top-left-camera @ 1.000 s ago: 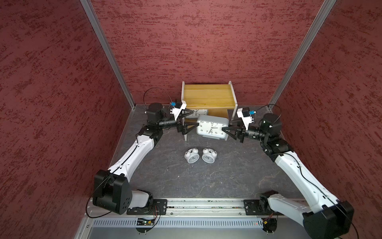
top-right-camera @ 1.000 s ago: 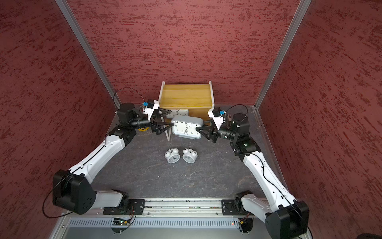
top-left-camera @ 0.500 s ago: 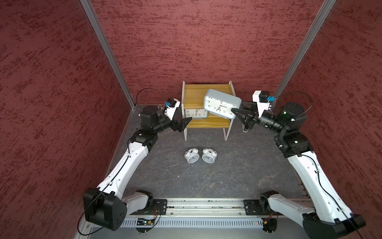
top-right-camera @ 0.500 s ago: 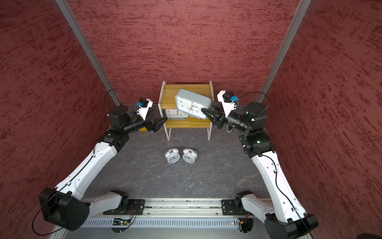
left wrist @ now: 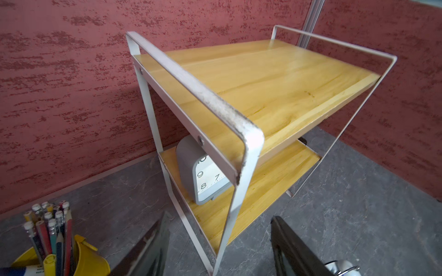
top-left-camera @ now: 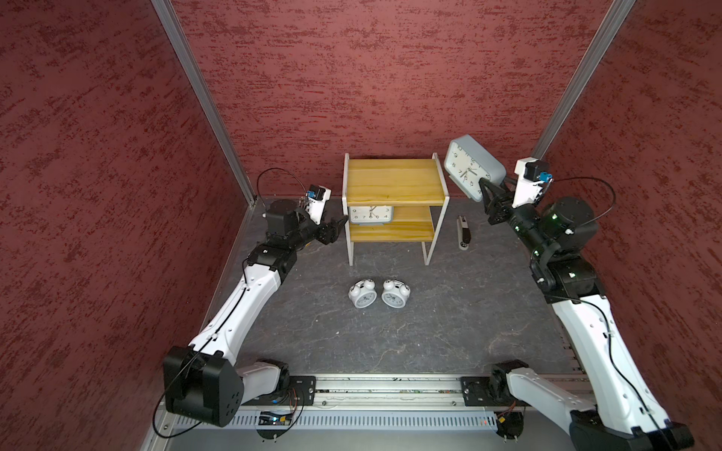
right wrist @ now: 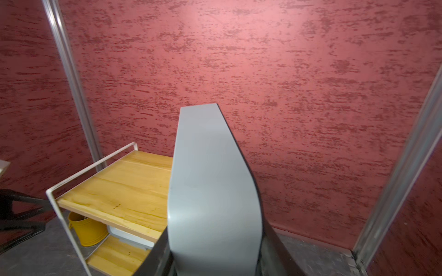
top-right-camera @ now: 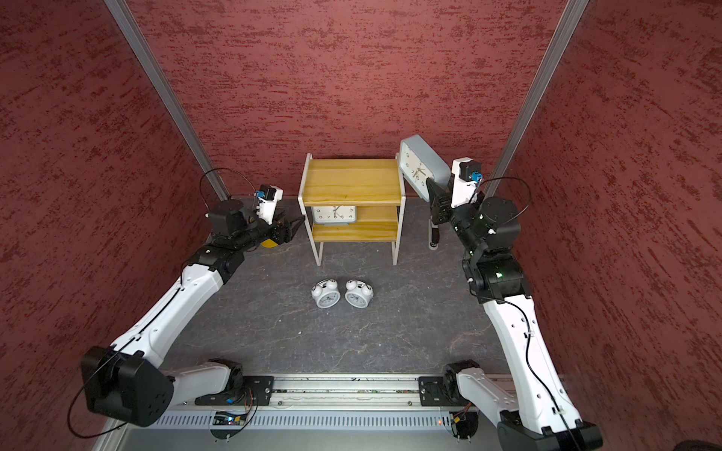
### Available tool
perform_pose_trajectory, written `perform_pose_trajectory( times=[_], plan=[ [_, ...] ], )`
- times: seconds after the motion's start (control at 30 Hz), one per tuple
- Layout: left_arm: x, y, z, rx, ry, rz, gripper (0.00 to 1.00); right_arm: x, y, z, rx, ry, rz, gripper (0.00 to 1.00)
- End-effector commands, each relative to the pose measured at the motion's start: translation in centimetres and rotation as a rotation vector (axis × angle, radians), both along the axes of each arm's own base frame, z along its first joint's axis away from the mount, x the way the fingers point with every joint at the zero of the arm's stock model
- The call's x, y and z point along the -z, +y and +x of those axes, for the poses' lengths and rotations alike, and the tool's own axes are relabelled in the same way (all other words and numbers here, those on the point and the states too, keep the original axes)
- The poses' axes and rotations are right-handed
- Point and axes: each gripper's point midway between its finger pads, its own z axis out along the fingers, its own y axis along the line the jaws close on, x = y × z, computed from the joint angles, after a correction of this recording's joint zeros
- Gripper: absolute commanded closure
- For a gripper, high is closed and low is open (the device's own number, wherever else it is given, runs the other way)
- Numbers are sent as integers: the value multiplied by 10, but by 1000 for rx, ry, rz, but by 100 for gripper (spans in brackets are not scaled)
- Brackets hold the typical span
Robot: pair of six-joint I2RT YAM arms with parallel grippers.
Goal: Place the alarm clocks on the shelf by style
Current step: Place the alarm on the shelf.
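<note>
Grey clock tilted, clamped in right gripper, just right of shelf top. Left gripper fingers apart, empty, left of shelf's lower tier.

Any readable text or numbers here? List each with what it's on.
"9 8 7 6 5 4 3": dial of the grey shelf clock, on the lower board of the shelf; the rest is hidden.
Held grey clock in the right claw: dial numerals "10 9 8 7" and others.
Pair of small white clocks: numerals too small.
Black-and-white stick beside the shelf: print unreadable.
</note>
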Motion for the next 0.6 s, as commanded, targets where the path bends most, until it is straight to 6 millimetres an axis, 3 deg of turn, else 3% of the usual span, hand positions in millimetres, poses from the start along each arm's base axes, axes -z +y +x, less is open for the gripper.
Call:
perform_pose_trajectory(
  times=[0.0, 0.27, 0.4, 0.57],
  plan=[
    [0, -5, 3, 44, 15, -18, 35, 8, -29, 7, 151, 12, 10, 80],
    [6, -18, 2, 143, 37, -60, 47, 63, -43, 28, 169, 142, 4, 79],
    [10, -17, 7, 151, 55, -79, 55, 83, -40, 37, 122, 191, 7, 78],
    [18, -13, 17, 123, 72, -87, 58, 108, -31, 49, 51, 261, -1, 78]
  ],
)
